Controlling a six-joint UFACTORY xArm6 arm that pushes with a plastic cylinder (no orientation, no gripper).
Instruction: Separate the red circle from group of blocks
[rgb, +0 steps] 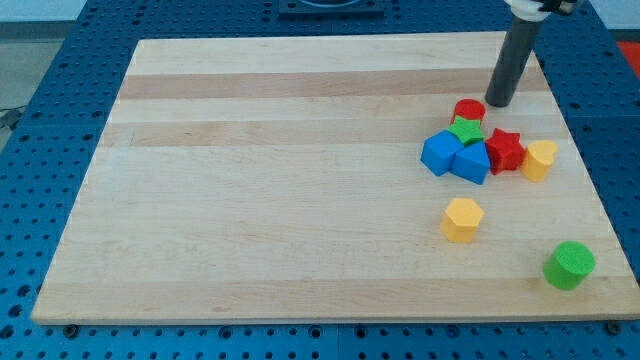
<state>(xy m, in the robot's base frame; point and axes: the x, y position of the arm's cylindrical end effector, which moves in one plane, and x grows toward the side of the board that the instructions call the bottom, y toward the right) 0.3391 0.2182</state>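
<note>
Camera view, left to right: two blue blocks (455, 156) and a green star (466, 131) crowd the red circle (469, 109), which sits at the cluster's top; my tip (498, 103) stands just right of it, with no fingers to open or close. Judging by this, the approach is done; next comes a push left, away from the red star (505, 149). The star half hides the circle.

The scene is evenly and brightly lit from above, with short soft shadows cast beneath the blocks, faint sheen seen on the wooden board (300, 180), and focus held sharp throughout.
</note>
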